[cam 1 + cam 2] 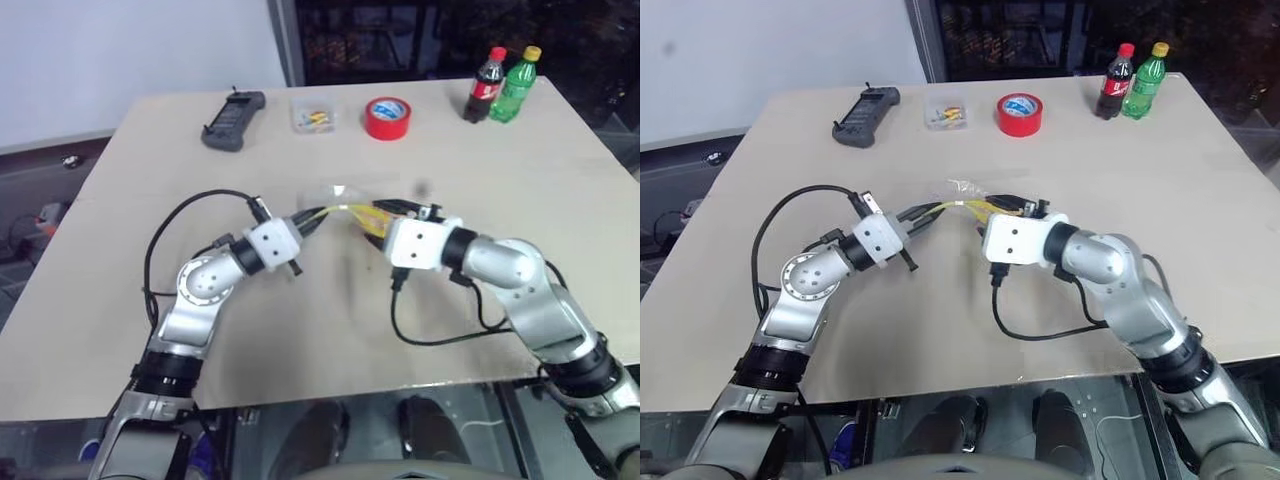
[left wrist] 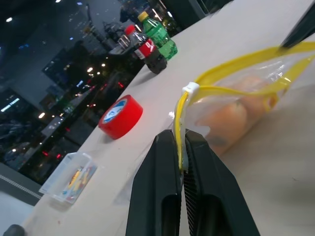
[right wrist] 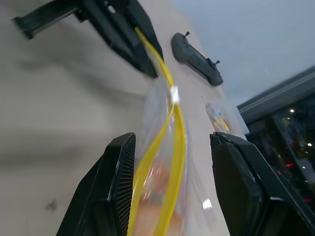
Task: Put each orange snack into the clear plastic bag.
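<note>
I see the clear plastic bag (image 2: 246,105) held up over the middle of the desk (image 1: 560,200), between my two arms. My left gripper (image 2: 183,162) has its jaws pressed together on the yellow seal strip (image 2: 231,61) at one end of the bag, so it is pinching the bag there. My right gripper (image 3: 170,187) has its jaws spread wide, one on each side of the bag, and they do not squeeze it; the yellow strip runs through the gap between them. Inside the bag I see the orange snacks (image 2: 231,115), soft round orange shapes behind the clear plastic. I cannot tell for sure if there are two in there. At the far side of the desk lies a black controller (image 1: 233,120). Next to it sits a small clear box (image 1: 313,116) with yellow bits, then a red roll of tape (image 1: 388,118). Further along stand a cola bottle (image 1: 486,85) and a green bottle (image 1: 514,86), side by side and upright.
</note>
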